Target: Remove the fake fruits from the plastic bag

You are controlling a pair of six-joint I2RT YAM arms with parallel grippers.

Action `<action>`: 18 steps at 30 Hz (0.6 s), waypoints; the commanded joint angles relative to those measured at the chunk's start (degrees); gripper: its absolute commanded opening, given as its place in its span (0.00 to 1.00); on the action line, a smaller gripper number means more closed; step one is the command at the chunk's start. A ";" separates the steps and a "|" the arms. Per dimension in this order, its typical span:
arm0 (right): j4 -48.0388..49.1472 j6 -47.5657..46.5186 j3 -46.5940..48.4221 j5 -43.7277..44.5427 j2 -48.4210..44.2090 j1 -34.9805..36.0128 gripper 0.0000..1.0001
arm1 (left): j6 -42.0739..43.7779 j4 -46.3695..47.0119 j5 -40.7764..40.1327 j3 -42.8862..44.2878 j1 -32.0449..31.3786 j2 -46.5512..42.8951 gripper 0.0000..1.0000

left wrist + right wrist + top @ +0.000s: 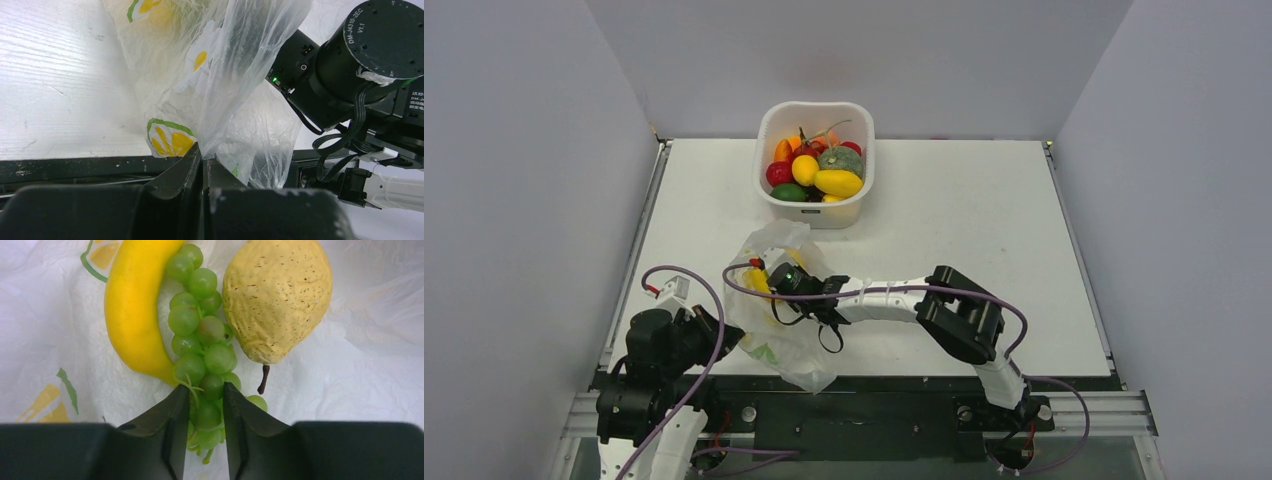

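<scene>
The plastic bag (776, 335), thin and clear with green and yellow print, lies at the table's near left; it also fills the left wrist view (220, 75). My left gripper (205, 152) is shut on the bag's lower edge. My right gripper (206, 392) reaches into the bag's mouth and is closing on the stem end of a green grape bunch (200, 335). Beside the grapes lie a yellow banana (132, 310) on the left and a pale yellow pear-like fruit (277, 295) on the right. From above, the right gripper (776, 278) sits inside the bag next to a yellow fruit (759, 283).
A white tub (817, 212) at the table's far middle holds several fruits, among them a red round one (779, 172), a grey-green squash (841, 159) and a yellow one (838, 183). The right arm's wrist motor (370, 55) is close to the left gripper.
</scene>
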 commanded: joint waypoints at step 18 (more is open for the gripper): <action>-0.18 0.48 -0.21 -2.93 -15.27 3.03 0.00 | -0.99 1.44 0.18 -0.97 0.29 0.16 0.00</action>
